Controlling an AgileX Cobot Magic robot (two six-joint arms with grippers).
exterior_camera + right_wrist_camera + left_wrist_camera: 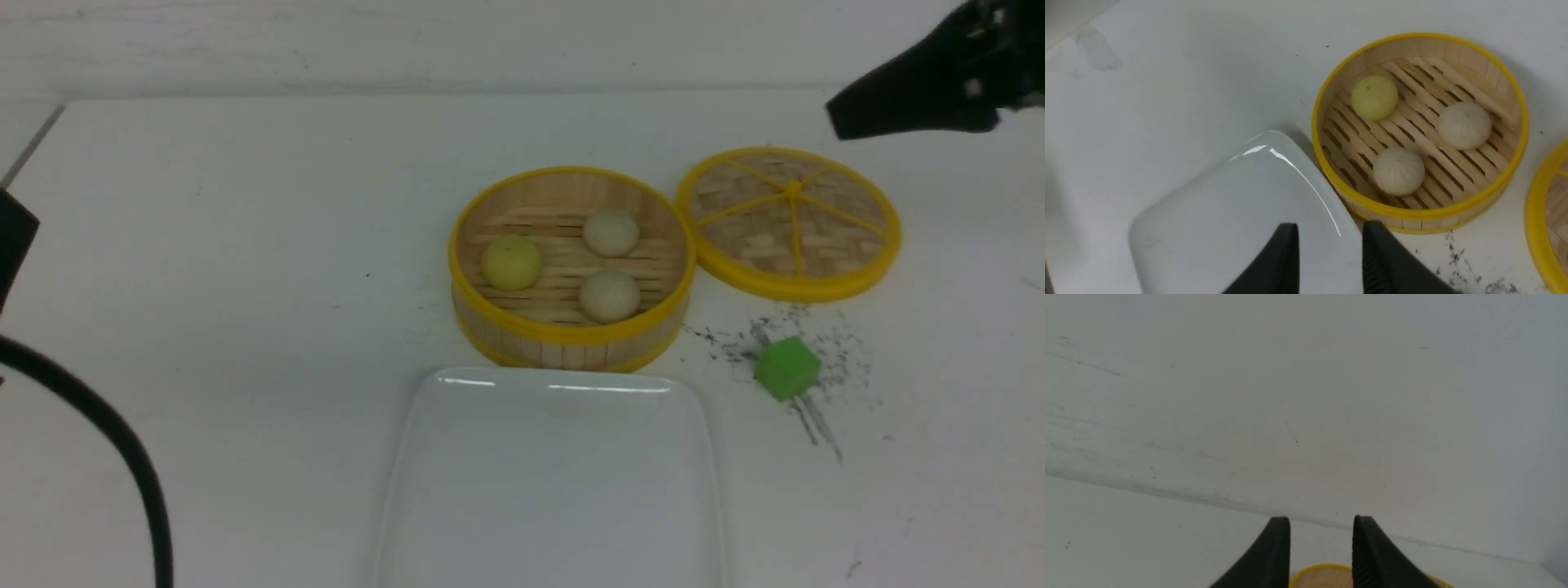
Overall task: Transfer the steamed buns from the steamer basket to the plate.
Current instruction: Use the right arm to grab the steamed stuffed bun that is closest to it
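The steamer basket (571,331) stands mid-table and holds all three steamed buns: a yellow-green one (511,262) and two off-white ones (611,233) (609,296). The white plate (555,490) lies empty just in front of it. My right gripper (849,122) hovers high at the far right, beyond the lid. In the right wrist view that gripper (1329,228) is open and empty over the plate's edge (1229,212), with the basket (1412,214) and its buns (1374,97) (1464,125) (1399,171) ahead. My left gripper (1321,520) is open and empty and faces the wall.
The flat woven lid (790,220) lies to the right of the basket and touches it. A green cube (787,367) sits on dark scuff marks in front of the lid. A black cable (122,441) and part of the left arm (12,237) show at the left edge.
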